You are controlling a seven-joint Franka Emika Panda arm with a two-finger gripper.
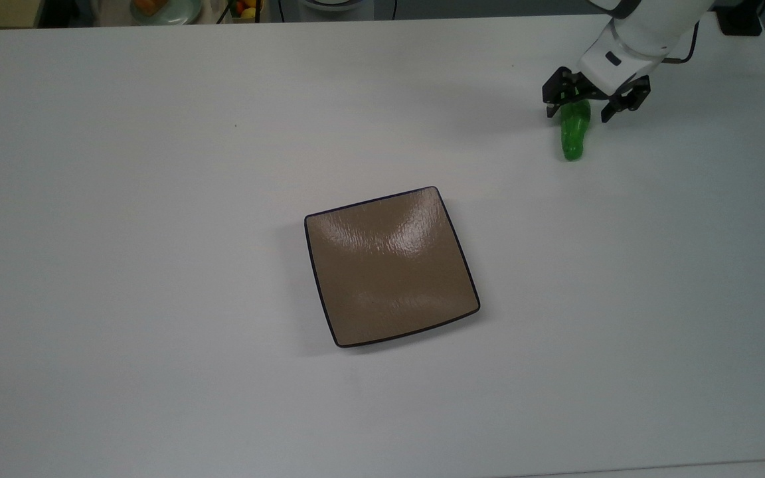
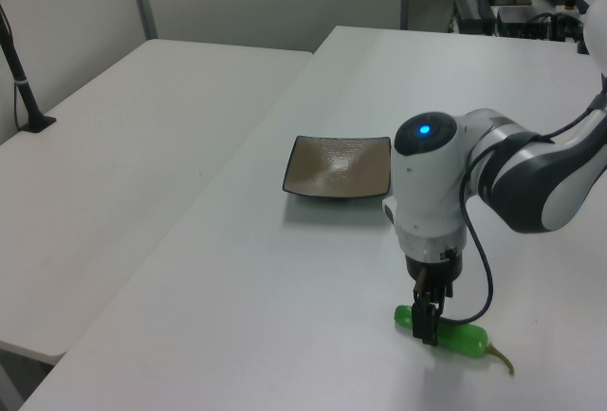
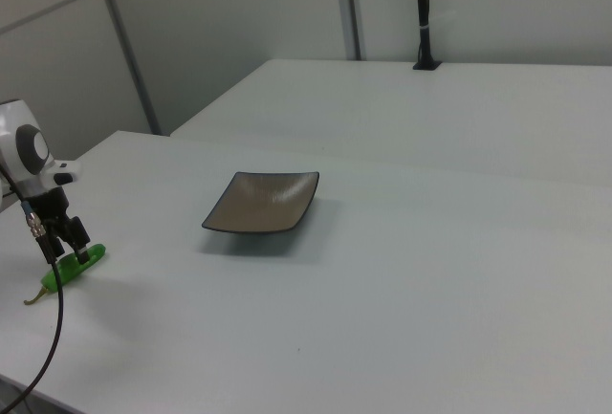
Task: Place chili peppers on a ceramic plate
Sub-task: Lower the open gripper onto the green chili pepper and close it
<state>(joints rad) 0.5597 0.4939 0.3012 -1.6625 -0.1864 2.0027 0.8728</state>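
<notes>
Two fingers: your gripper sits low over the pepper, jaws spread and straddling it, nothing clamped yet.
Hold: in the top view one finger stands on each side of the green body; I can't tell whether either touches it.
Pepper: the chili pepper lies flat on the table, near the top view's upper right corner, well apart from the plate.
Handling: it looks light and a bit soft, with glossy, wrinkled skin that could slip, so squeeze gently.
Where to grip: across the thicker middle of the body, not the thin curved stem.
Shape: elongated, tapering to a blunt tip, bright green.
Plate: the ceramic plate is square, shallow, glossy taupe-brown with a thin dark rim and rounded corners, and nothing lies in it.
Surface: the table is matte white and smooth, so the pepper may roll if you nudge it.
</notes>
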